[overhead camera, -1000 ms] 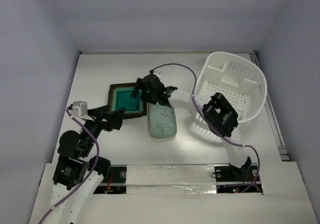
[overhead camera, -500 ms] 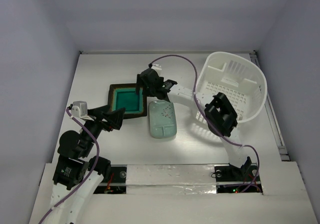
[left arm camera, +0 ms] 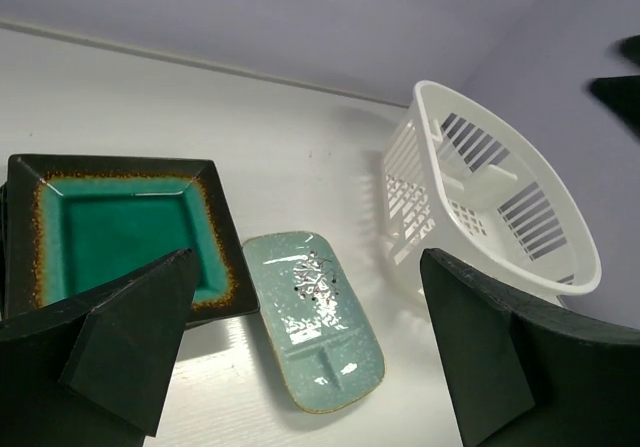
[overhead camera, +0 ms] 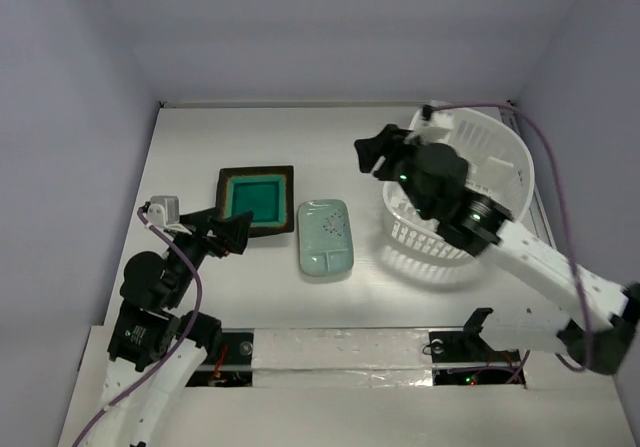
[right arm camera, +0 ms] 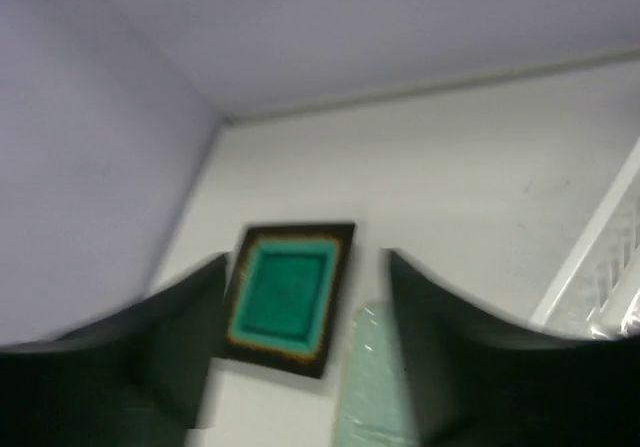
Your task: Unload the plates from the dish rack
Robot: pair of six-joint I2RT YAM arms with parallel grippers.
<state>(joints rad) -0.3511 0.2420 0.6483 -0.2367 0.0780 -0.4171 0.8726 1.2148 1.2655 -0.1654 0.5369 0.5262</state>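
Just ahead of the left pincer [overhead camera: 238,234], toward its left finger, the teal-centred square plate [overhead camera: 256,199] lies flat on the surface [overhead camera: 200,147]. The jaws stand wide apart and hold nothing. Straight ahead of them, farther off, lies the mint-green plate [overhead camera: 325,236], just beside the square one. The right pincer [overhead camera: 372,155] hangs beside the left rim of the dish rack [overhead camera: 415,235], parted around nothing. Both plates lie below and ahead of it.
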